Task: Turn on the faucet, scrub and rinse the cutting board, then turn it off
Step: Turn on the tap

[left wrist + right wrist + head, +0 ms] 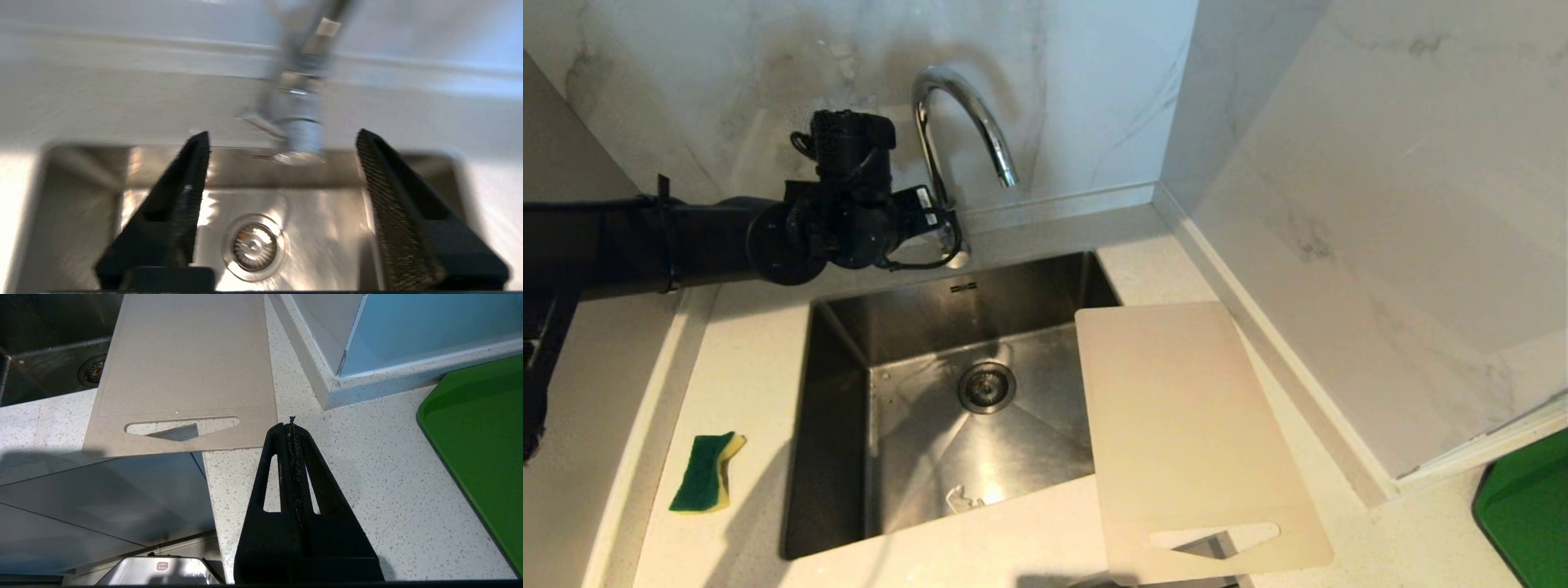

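Note:
The chrome faucet point(956, 122) arches over the back of the sink point(841, 425), and I see no stream under its spout. My left arm point(849, 212) reaches in from the left to the faucet's base. In the left wrist view my left gripper point(282, 134) is open and holds nothing. The faucet's base point(302, 122) and its thin lever point(257, 120) lie just beyond the fingertips. The cream cutting board point(1184, 433) lies flat across the sink's right edge and the counter, slot handle nearest me. My right gripper point(291, 422) is shut and hangs over the counter beside the cutting board point(184, 367).
A green and yellow sponge point(707, 472) lies on the counter left of the sink. A green tray point(1531, 506) sits at the far right. Marble walls stand behind the faucet and to the right of the board. The sink drain point(986, 386) is uncovered.

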You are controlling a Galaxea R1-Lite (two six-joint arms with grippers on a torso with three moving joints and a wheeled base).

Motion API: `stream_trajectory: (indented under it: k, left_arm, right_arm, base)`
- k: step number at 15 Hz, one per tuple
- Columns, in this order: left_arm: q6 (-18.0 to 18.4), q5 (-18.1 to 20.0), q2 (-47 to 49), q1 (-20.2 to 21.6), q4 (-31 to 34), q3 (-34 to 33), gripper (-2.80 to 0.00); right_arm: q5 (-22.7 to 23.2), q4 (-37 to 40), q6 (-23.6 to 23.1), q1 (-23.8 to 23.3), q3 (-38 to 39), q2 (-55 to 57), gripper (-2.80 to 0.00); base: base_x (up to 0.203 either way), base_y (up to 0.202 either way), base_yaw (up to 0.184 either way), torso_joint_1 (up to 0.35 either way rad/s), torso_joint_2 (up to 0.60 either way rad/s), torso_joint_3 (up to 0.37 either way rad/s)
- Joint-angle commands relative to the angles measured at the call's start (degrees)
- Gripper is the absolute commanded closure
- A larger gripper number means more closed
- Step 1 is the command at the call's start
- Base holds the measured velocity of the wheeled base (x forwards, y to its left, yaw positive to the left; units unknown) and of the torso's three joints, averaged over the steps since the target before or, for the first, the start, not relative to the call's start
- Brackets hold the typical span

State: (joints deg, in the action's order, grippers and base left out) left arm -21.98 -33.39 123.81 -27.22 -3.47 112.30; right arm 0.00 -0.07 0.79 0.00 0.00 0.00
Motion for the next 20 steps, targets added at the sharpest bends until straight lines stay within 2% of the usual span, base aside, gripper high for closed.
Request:
stream_trajectory:
  k: [1,4,7,11,13,17,20]
  left_arm:
    - [-4.2,-7.7,2.2,-0.1,-0.2,0.0,-2.8]
    - [-10.1,-10.2,2.6,0.0,0.1,0.0,-2.8]
    - [-11.3,-11.2,3.6,-0.5,-1.8,0.0,-2.8]
    - [-11.5,-13.4,5.8,-0.4,-9.3,0.0,-2.8]
    - [-10.6,-14.2,7.2,-0.3,-10.1,0.0,-2.8]
    - [-2.1,-14.7,10.2,0.4,-19.0,0.0,-2.8]
    - [-1.9,-14.3,11.6,0.9,-19.1,0.0,-2.8]
  right_arm:
    - [0.0,0.0,0.0,0.0,0.0,0.0,0.0]
    - [0.0,0.0,0.0,0.0,0.0,0.0,0.0]
    - [0.0,0.0,0.0,0.1,0.0,0.0,0.0]
    - [0.0,0.0,0.0,0.0,0.0,0.0,0.0]
    - [0.0,0.0,0.0,0.0,0.0,0.0,0.0]
    - [0.0,0.0,0.0,0.0,0.0,0.0,0.0]
    - [0.0,0.0,0.0,0.0,0.0,0.0,0.0]
  base:
    - [0.0,0.0,0.0,0.0,0.0,0.0]
    - [0.0,0.0,0.0,0.0,0.0,0.0]
    - [0.0,0.0,0.0,0.0,0.0,0.0]
    - [0.0,0.0,0.0,0.0,0.0,0.0]
    - [0.0,0.0,0.0,0.0,0.0,0.0]
    - [0.0,0.0,0.0,0.0,0.0,0.0]
    - [0.0,0.0,0.0,0.0,0.0,0.0]
